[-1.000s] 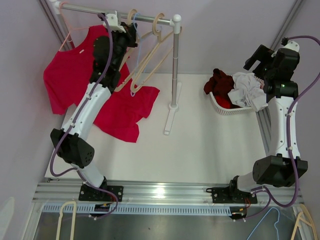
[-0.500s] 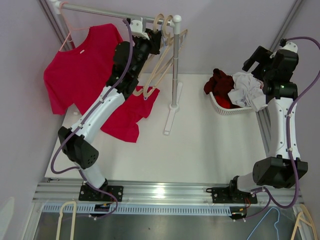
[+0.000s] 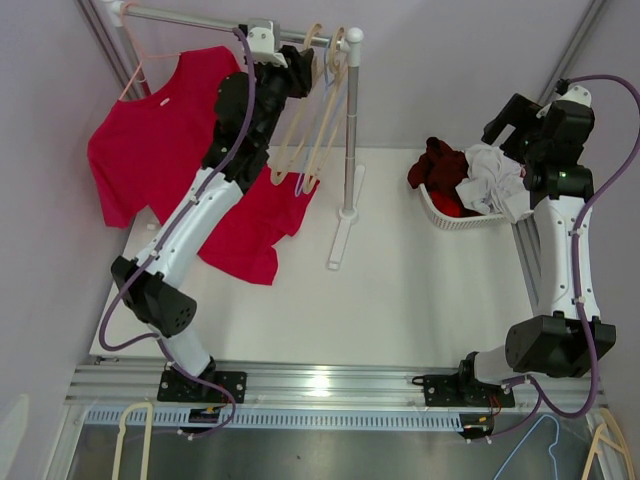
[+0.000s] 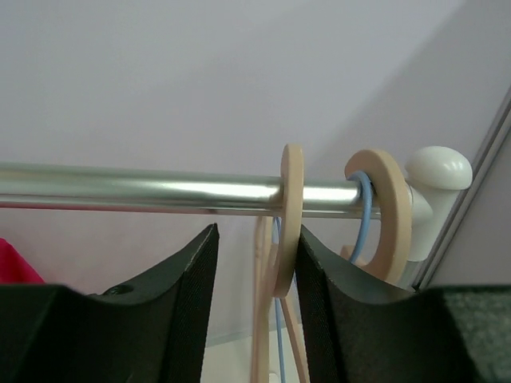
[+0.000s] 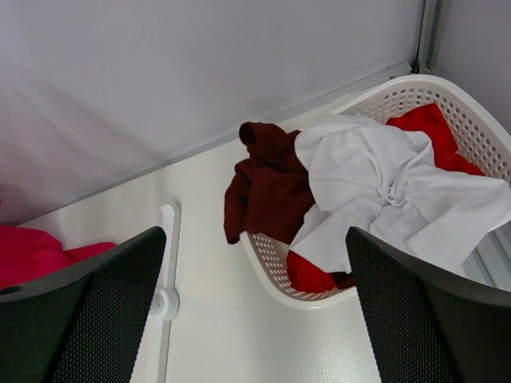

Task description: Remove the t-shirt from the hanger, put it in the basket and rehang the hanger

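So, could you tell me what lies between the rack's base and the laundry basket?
Nothing: that stretch of table is bare, as the top external and right wrist views show.

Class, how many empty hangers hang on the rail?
3, bunched on the rail: one beige hanger, a second beige hanger by the end knob, a blue hanger between them. Others may be hidden.

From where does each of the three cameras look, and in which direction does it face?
Top external: above and behind the bases, looking down at the rail, red t-shirt and basket; both arms show.
Left wrist: on the left arm, facing the rail and hanger hooks; fingers of the left hand show.
Right wrist: on the right arm, looking down at the basket; fingers of the right hand show.
Shared: top and left wrist see the rail; top and right wrist, the basket.
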